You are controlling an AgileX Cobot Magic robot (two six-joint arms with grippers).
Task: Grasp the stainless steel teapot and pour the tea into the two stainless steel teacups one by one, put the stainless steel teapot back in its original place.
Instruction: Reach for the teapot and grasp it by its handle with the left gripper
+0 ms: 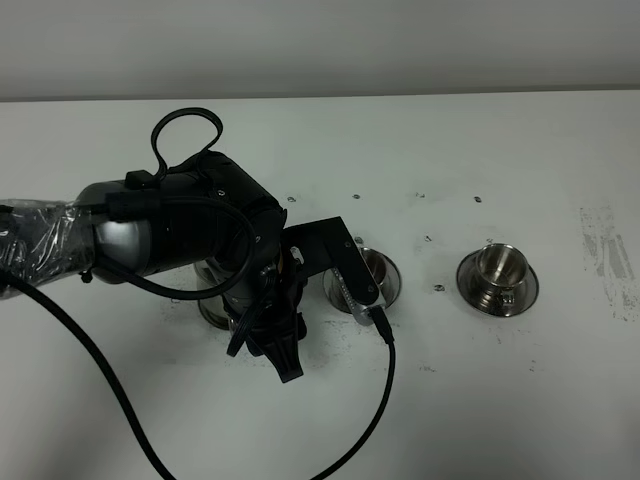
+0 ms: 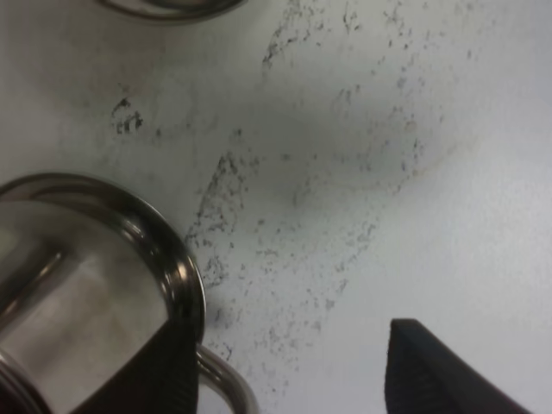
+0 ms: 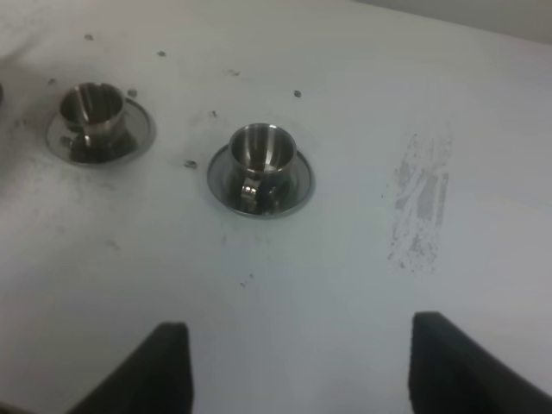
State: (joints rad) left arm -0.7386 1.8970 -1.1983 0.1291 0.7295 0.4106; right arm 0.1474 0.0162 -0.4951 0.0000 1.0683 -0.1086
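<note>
Left wrist view: my left gripper (image 2: 289, 335) stands spread, with bare, speckled table (image 2: 362, 172) filling the gap between its two fingers. The teapot (image 2: 86, 259) lies at one side of that gap. One finger (image 2: 151, 375) overlaps its rounded steel rim, while the other finger (image 2: 444, 371) is well apart from it. The thin loop of the handle (image 2: 226, 378) shows just beside the overlapping finger, inside the gap, and nothing is pinched. A second steel rim (image 2: 172, 7) crosses the frame's edge; I cannot tell which piece it is.

High view: my left arm (image 1: 170, 225) reaches over the left half of the table and hides most of the teapot. Only a sliver of steel (image 1: 213, 312) shows beneath the arm. To its right stands the nearer cup (image 1: 368, 270) on its saucer (image 1: 392, 280), partly covered by my wrist bracket. The farther cup (image 1: 498, 268) stands on its own saucer (image 1: 525, 290), well apart from my hand. Both cups are upright.

Right wrist view: my right gripper (image 3: 299, 328) is spread wide over bare table, holding nothing. Both cups lie ahead of it, the farther one closer to it.
</note>
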